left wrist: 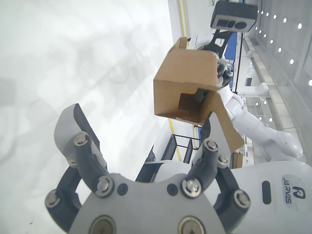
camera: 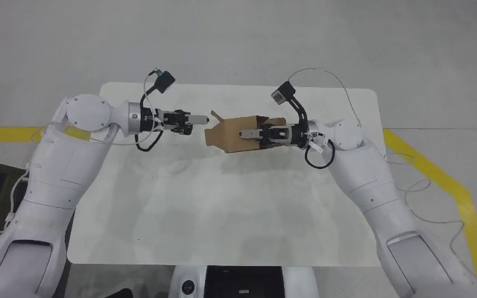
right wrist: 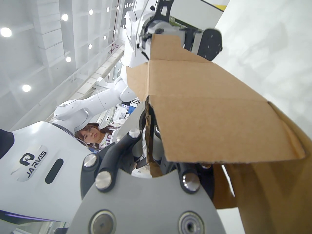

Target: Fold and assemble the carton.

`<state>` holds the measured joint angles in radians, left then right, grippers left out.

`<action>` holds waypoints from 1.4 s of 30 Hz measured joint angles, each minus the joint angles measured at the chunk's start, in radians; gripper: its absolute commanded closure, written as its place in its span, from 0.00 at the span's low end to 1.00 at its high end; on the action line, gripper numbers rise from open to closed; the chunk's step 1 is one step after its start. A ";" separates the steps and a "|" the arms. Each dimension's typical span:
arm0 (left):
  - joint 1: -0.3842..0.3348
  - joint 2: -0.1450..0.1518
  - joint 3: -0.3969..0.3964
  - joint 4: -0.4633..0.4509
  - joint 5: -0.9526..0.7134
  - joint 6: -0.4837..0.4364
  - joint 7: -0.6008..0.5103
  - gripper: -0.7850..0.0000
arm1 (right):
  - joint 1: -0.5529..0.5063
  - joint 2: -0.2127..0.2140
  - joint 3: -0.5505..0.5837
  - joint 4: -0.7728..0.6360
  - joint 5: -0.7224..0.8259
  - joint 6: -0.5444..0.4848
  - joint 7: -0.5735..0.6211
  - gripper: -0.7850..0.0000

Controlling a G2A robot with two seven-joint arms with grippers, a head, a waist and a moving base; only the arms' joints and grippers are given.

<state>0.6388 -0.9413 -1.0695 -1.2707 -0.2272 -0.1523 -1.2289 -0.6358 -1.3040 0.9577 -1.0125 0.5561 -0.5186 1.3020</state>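
Note:
A brown cardboard carton [camera: 229, 134] is held up over the far middle of the white table [camera: 223, 223]. It is partly formed, with one end open and flaps [left wrist: 226, 127] sticking out. My right gripper [camera: 251, 134] is shut on one of its walls [right wrist: 207, 113]; the wall's edge runs between the fingers [right wrist: 136, 137]. My left gripper [camera: 197, 119] stands open just left of the carton, a short gap away. In the left wrist view the carton's [left wrist: 185, 81] open end faces the spread fingers [left wrist: 82, 125], which hold nothing.
Yellow floor tape [camera: 425, 160] runs past both sides of the table. The table's near half is bare white surface.

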 measured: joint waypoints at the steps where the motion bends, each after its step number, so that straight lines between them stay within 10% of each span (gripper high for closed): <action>1: -0.003 0.000 -0.003 0.007 -0.001 0.002 0.004 0.00 | 0.000 -0.001 -0.005 -0.006 0.001 0.008 0.008 1.00; 42: 0.007 -0.009 0.045 -0.060 0.004 -0.023 -0.059 0.00 | 0.004 -0.025 -0.039 -0.010 0.035 -0.043 -0.043 1.00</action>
<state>0.6455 -0.9499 -1.0242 -1.3311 -0.2233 -0.1751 -1.2882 -0.6313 -1.3287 0.9188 -1.0230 0.5913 -0.5611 1.2588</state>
